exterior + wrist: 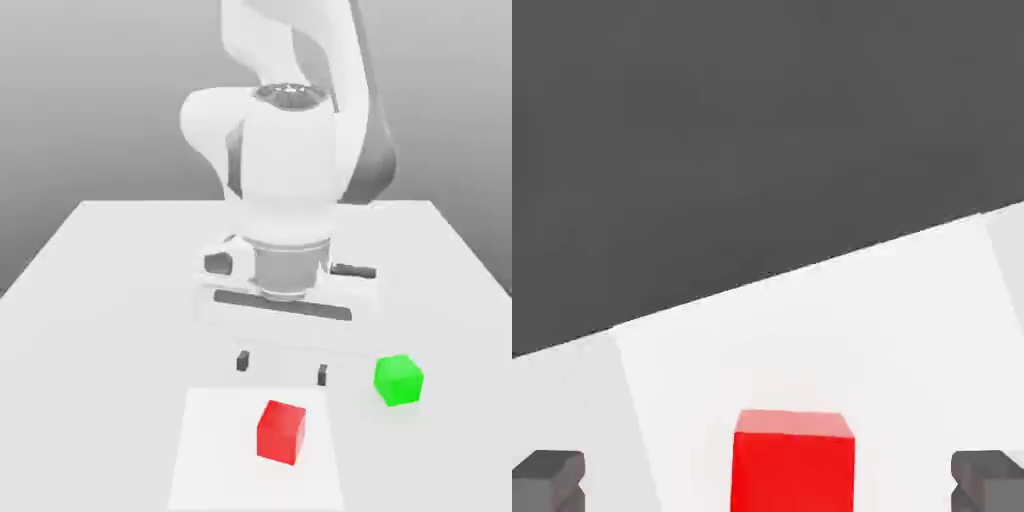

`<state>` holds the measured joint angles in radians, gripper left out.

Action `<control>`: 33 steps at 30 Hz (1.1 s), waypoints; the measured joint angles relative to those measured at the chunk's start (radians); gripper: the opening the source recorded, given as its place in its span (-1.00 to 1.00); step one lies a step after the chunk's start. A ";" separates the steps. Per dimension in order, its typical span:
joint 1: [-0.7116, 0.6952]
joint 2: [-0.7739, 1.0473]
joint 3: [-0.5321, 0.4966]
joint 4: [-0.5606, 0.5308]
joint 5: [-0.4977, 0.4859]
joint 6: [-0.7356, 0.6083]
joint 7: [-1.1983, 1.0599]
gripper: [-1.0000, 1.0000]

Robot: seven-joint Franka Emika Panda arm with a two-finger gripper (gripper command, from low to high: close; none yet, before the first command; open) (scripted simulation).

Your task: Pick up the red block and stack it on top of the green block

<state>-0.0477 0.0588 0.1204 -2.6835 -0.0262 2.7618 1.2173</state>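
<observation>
The red block (281, 431) rests on the white table near its front edge, on a paler square patch. The green block (399, 379) sits apart from it, toward the exterior view's right and a little farther back. My gripper (282, 368) hangs above the table just behind the red block, its two dark fingertips (242, 361) spread wide with nothing between them. In the hand view the red block (793, 461) lies midway between the two fingertips (548, 480), below them and untouched.
The white table (110, 300) stretches out on all sides. The arm's bulky white body (290, 190) rises behind the blocks. A paler square patch (215, 450) marks the table under the red block.
</observation>
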 joint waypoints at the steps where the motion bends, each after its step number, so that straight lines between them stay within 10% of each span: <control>1: 0.006 0.036 -0.007 -0.001 -0.006 0.027 0.009 0.00; 5: 0.028 0.181 -0.039 0.014 -0.053 0.147 0.049 0.00; 6: 0.037 0.213 -0.050 0.019 -0.062 0.173 0.056 -1.00; 19: 0.028 0.028 -0.015 -0.011 0.002 0.021 0.003 -1.00; 33: 0.393 -0.138 0.163 -0.158 0.076 0.003 -0.386 -1.00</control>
<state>0.3453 -0.0795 0.2837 -2.8417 0.0500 2.7652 0.8315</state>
